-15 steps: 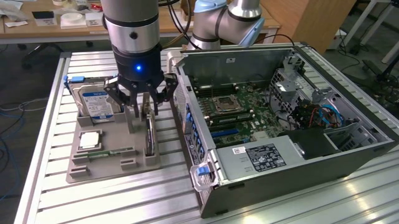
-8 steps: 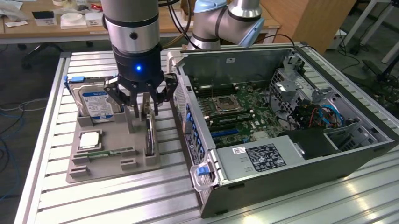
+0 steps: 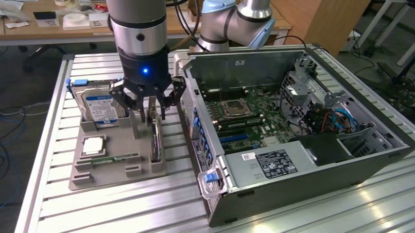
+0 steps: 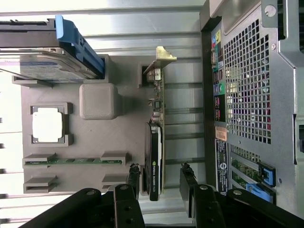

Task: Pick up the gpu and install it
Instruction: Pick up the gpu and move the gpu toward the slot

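The gpu (image 3: pixel 155 141) stands on edge in a slot along the grey holder tray (image 3: pixel 120 170), on the side nearest the computer case. Seen from the wrist, the gpu (image 4: pixel 156 156) is a thin green card with a black cooler and a silver bracket at its far end. My gripper (image 3: pixel 150 115) hangs straight over it, still some way above the card's upper edge. My gripper (image 4: pixel 160 172) is open, with one finger above each side of the card's cooler end and a gap left on both sides. Nothing is held.
The tray (image 4: pixel 97 102) also holds a silver hard drive (image 3: pixel 100 104) with a blue clip, a square processor (image 3: pixel 94 144) and a memory stick (image 3: pixel 116 158). The open computer case (image 3: pixel 292 145) lies close beside the tray, its motherboard (image 3: pixel 250 119) exposed. The case's perforated rear wall (image 4: pixel 247 95) is near my fingers.
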`<move>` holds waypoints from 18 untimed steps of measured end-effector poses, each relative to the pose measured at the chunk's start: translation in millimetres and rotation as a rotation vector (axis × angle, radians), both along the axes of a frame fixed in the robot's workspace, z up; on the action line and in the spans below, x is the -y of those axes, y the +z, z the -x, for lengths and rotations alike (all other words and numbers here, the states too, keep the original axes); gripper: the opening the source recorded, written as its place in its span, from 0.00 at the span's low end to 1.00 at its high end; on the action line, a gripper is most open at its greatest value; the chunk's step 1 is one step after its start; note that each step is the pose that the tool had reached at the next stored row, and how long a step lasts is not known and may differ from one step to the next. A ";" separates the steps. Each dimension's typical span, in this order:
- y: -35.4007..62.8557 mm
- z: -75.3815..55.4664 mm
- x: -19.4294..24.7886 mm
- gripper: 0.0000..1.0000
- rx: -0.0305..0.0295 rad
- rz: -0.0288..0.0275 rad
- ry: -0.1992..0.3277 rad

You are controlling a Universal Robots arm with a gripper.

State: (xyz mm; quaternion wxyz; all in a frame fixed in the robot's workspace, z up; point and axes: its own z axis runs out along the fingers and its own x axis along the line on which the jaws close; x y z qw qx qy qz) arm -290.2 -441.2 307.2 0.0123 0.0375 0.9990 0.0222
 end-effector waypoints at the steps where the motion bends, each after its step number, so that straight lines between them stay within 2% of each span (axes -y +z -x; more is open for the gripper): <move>1: -0.8 -0.1 0.0 0.47 0.0000 0.0001 0.000; 8: -8.0 -0.1 0.1 0.47 -0.0001 0.0001 0.000; 18: -10.2 -0.1 0.1 0.47 -0.0001 0.0001 0.000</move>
